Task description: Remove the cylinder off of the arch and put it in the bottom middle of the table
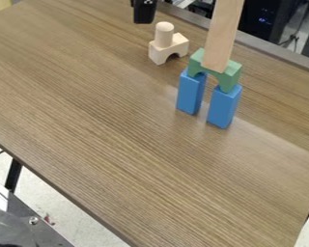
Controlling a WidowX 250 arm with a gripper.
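Two stacks of blocks stand on the wood-grained counter, both nearer its far edge, the one running down the upper right of the view, than its near edge at lower left. The pale wooden cylinder sits on top of the pale arch, in the smaller stack. It stands upright, its long axis vertical and square to the counter, with one round flat end facing up and the other end down on the arch. The arch rests on its feet, with its curved opening at the bottom.

The claw hangs at the top edge of the view, above and slightly left of the cylinder in the picture, apart from it. I cannot tell whether the claw is open or closed.

Just right of the pale arch is the taller stack: two blue blocks on end, side by side with a gap between them, and a green arch bridging their tops. A long pale plank rises on end from the green arch, past the view's top edge.
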